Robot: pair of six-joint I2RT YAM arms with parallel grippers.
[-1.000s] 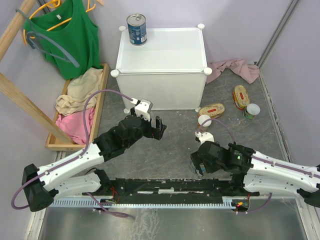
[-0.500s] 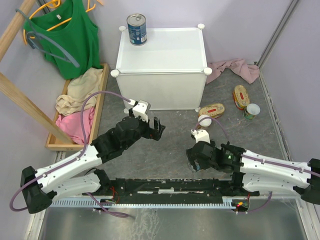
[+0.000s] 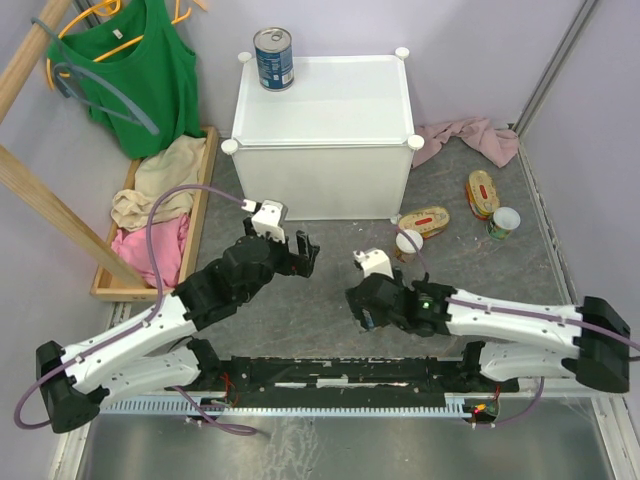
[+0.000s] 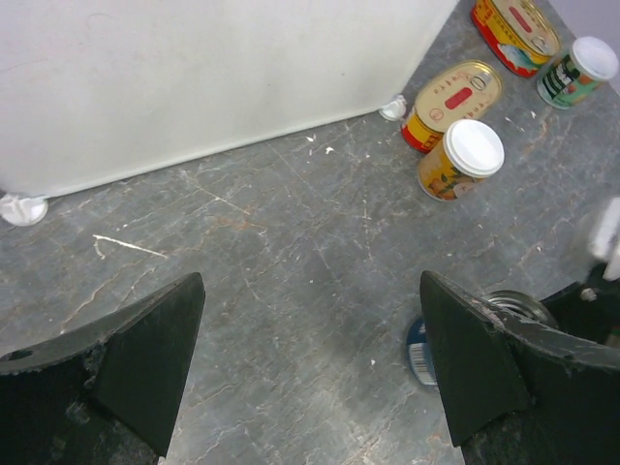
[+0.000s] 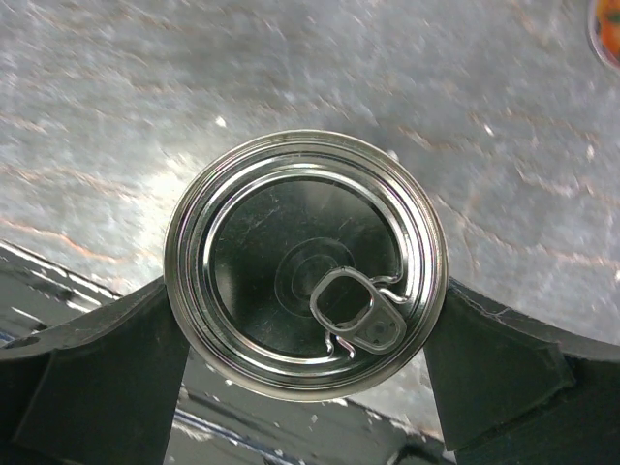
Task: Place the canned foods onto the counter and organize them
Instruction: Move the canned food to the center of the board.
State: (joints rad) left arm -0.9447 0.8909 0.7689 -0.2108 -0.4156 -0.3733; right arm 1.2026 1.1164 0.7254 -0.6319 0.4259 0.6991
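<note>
Of the six cans, we count one placed, one in hand and four not yet touched.

The tall silver-topped can [image 5: 305,302] in hand stands upright between the fingers of our right claw [image 5: 306,291]. It is low over the grey surface [image 3: 330,270] in front of the white worktop [image 3: 330,100], well short of the top where it belongs. The claw is spread about as wide as it goes and both fingers lie against the can's sides, so we judge it gripped. We cannot tell whether the can is lifted or resting on the grey surface. From the left wrist we see its silver rim and a sliver of blue label beside that claw.

The one finished can, the other tall can [image 3: 273,58], stands upright on the worktop at the far left corner, close to the knob there.

The four that are left all lie on the grey surface to the right of the worktop. A small white-topped can [image 3: 408,243] stands just beside a gold oval tin [image 3: 424,221], near the worktop's front right foot. Further right, a second gold tin [image 3: 483,193] lies with the green-labelled small can [image 3: 504,222] just beside it.

Our left claw [image 3: 300,255] hangs wide open with nothing in it, near the worktop's front wall and apart from every can. By our judgement most of the carrying is ahead of us, and the arranging on top has hardly begun.
</note>
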